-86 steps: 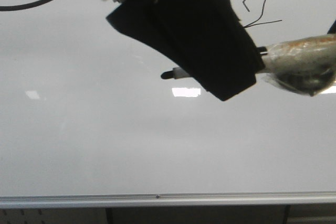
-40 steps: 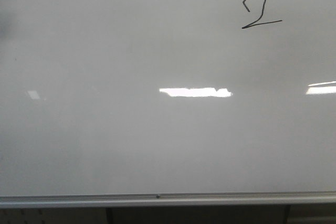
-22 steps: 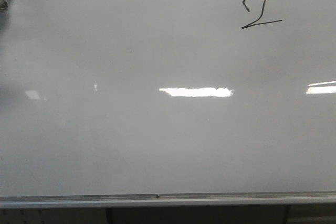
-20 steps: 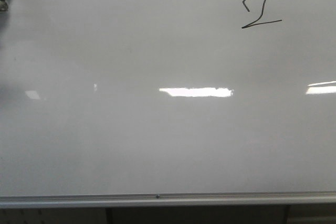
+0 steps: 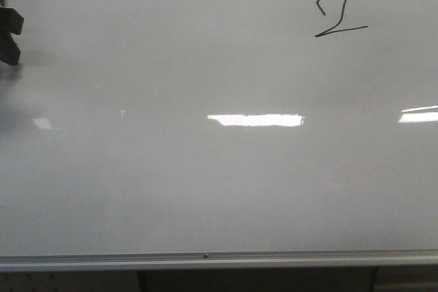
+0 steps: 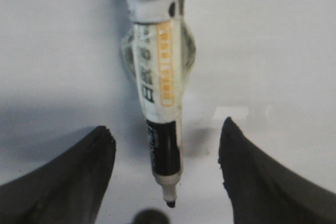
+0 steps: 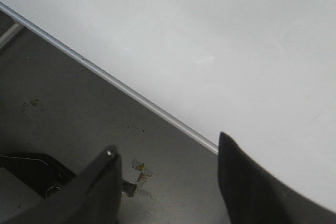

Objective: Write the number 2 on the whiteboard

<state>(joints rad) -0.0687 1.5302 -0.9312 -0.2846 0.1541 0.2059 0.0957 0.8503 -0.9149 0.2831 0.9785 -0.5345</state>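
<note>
The whiteboard (image 5: 205, 169) fills the front view, with its silver rail along the lower edge. The number 2 (image 5: 337, 16) is drawn in thin black line at its upper right. A dark part of an arm (image 5: 8, 35) pokes in at the left edge. In the left wrist view my left gripper (image 6: 167, 127) has its jaws wide apart. A black and white marker (image 6: 160, 87), wrapped in clear tape, hangs between them without touching either finger, its tip close to the board (image 6: 273, 51). My right gripper (image 7: 168, 144) is open and empty beside the board's edge rail (image 7: 131, 94).
Bright rectangular light reflections (image 5: 254, 120) lie on the board at mid height. Under the right gripper is a dark grey surface (image 7: 68, 114) with a scrap of tape (image 7: 137, 174) and a dark object (image 7: 31, 174) at the edge.
The arm with the marker that covered the upper board has left the middle of the view. A dark part has since come in at the left edge and moved lower.
</note>
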